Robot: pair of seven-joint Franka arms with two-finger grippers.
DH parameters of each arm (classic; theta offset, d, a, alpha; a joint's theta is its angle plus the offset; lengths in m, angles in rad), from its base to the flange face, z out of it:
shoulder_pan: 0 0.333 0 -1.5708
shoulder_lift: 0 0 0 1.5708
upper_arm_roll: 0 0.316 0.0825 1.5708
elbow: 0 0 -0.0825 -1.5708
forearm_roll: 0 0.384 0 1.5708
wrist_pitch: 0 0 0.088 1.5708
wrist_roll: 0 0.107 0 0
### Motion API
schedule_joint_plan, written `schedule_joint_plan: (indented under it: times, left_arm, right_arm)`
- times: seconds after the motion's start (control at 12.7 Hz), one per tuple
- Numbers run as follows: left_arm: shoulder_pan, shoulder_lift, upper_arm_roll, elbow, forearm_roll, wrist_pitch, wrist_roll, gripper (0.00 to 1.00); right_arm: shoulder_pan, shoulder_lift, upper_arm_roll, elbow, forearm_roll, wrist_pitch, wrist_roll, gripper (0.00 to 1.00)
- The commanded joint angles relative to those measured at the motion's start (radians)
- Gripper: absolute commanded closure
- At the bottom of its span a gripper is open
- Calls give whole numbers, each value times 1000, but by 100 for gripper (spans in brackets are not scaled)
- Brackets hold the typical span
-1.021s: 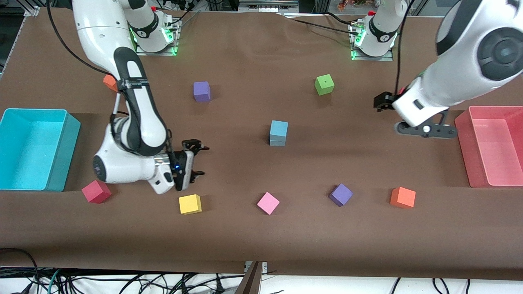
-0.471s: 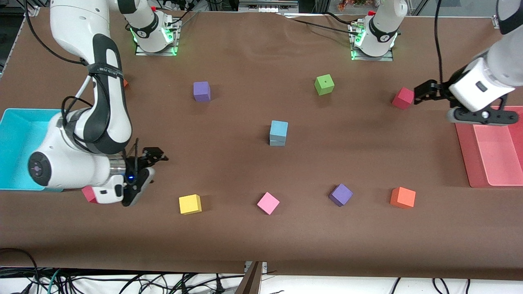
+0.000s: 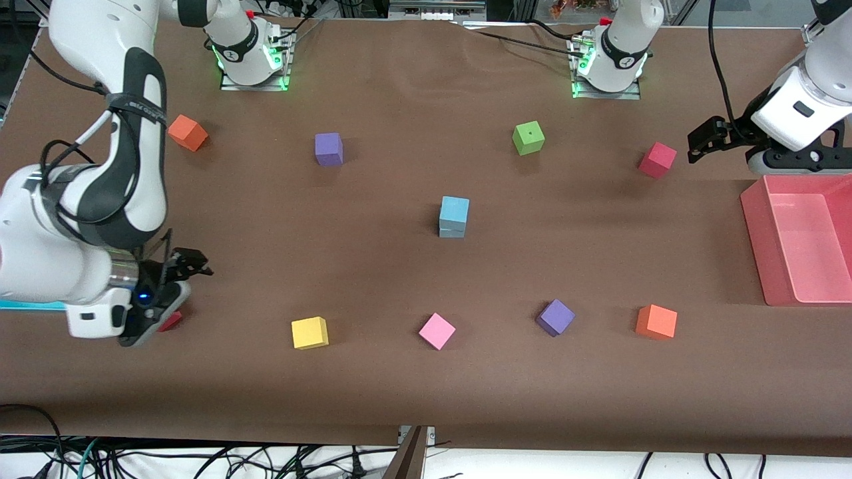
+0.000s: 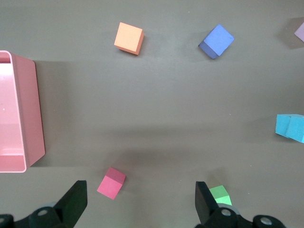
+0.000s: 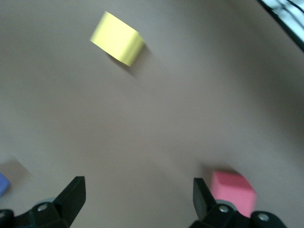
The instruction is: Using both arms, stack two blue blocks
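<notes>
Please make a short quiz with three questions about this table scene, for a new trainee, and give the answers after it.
1. True or false: one blue block sits on top of the other blue block.
2. What does the left gripper hold? A) the green cube B) nothing C) the red cube
3. Fill in: the right gripper is open near the ____ arm's end of the table.

Key
1. True; the stack stands at the middle of the table.
2. B; it is open and empty, beside the red cube and near the pink bin.
3. right
</notes>
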Motion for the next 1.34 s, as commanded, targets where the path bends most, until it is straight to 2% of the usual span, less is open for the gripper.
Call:
schedule_joint_plan:
  times: [0.0, 0.16, 0.24, 0.55, 0.63, 0.79, 1.02, 1.26]
  left_arm:
    - [-22, 10, 12, 24, -12, -22, -9, 0]
    - [-22, 10, 11, 28, -12, -34, -6, 0]
    - [-22, 12, 11, 28, -12, -34, -6, 0]
    - [-27, 13, 9, 34, -12, -34, -10, 0]
    - [-25, 13, 11, 34, -12, -34, -6, 0]
    - [-25, 15, 11, 34, -13, -34, -4, 0]
    - [-25, 15, 11, 34, -12, -34, -4, 0]
    - [-25, 15, 11, 34, -12, -34, -4, 0]
  right_arm:
    - [-65, -90, 24, -6, -107, 5, 17, 0]
    - [-121, -179, 96, -91, -134, 17, 93, 0]
    - [-146, -225, 140, -136, -155, 35, 193, 0]
    - [-227, -443, 385, -289, -420, 34, 696, 0]
    - [-256, -486, 410, -334, -446, 33, 723, 0]
    - [-286, -546, 412, -389, -448, 26, 717, 0]
    - [-303, -594, 449, -408, -460, -65, 723, 0]
    - [-312, -621, 463, -451, -514, -58, 732, 0]
